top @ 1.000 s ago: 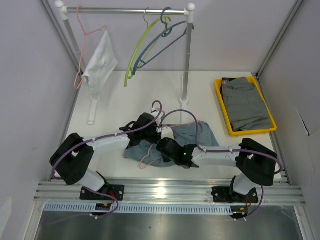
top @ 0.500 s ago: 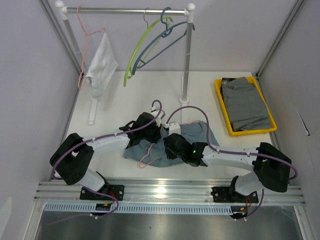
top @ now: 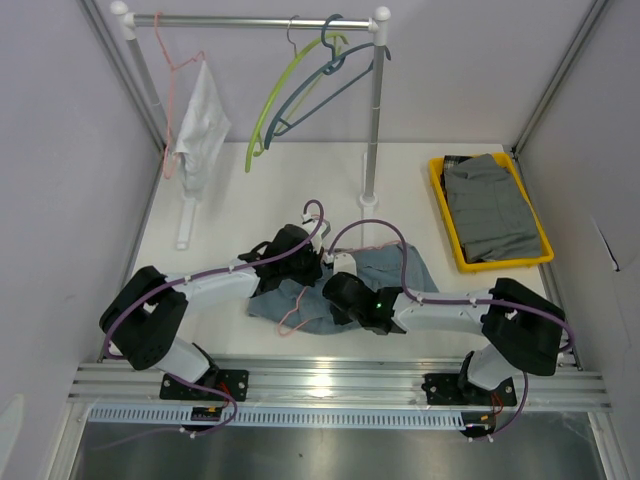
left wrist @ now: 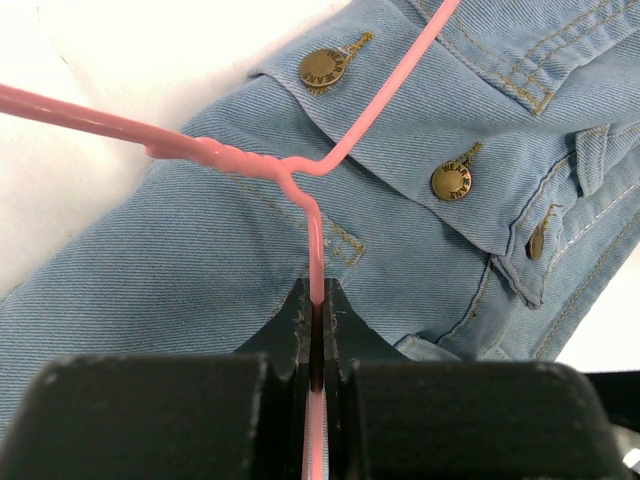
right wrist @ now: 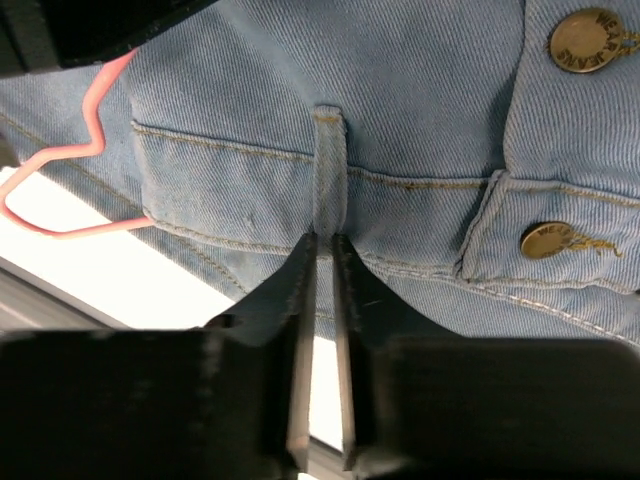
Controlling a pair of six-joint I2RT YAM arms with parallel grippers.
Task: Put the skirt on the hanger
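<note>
two grips set, skirt not yet on the hanger

both arms meet low over the middle of the table [top: 230, 200], where the skirt [top: 400, 268] lies in a crumpled heap, part of it hidden under the wrists. we judge the task to be at an early-to-middle stage. each tool has hold of its thing, but nothing is hung. the pink wire hanger [left wrist: 318, 225] lies across the denim, not inside the waist, and one of its corners pokes out past the near edge of the cloth.

the left gripper [left wrist: 316, 292] is closed tight on one shoulder of the hanger, just beside the twist where the two shoulders part. the right gripper [right wrist: 323, 245] is narrowed to a slit. the waistband edge, right under a belt loop [right wrist: 330, 170], sits between its tips, so we judge it to be pinching the denim there.

as we read it, the waist has yet to be opened or draped over a hanger arm. after that the skirt must be settled so it hangs without sliding off. whether the hanger must then go up on the rail [top: 250, 20] at the back, we cannot say from the task line.

the skirt is pale blue denim with tan stitching. it has a placket of brass buttons [left wrist: 452, 182] and a stitched waistband. it looks stiff enough to hold its folds. the placket is turned over on itself near the buttons, so the cloth is doubled there.
</note>
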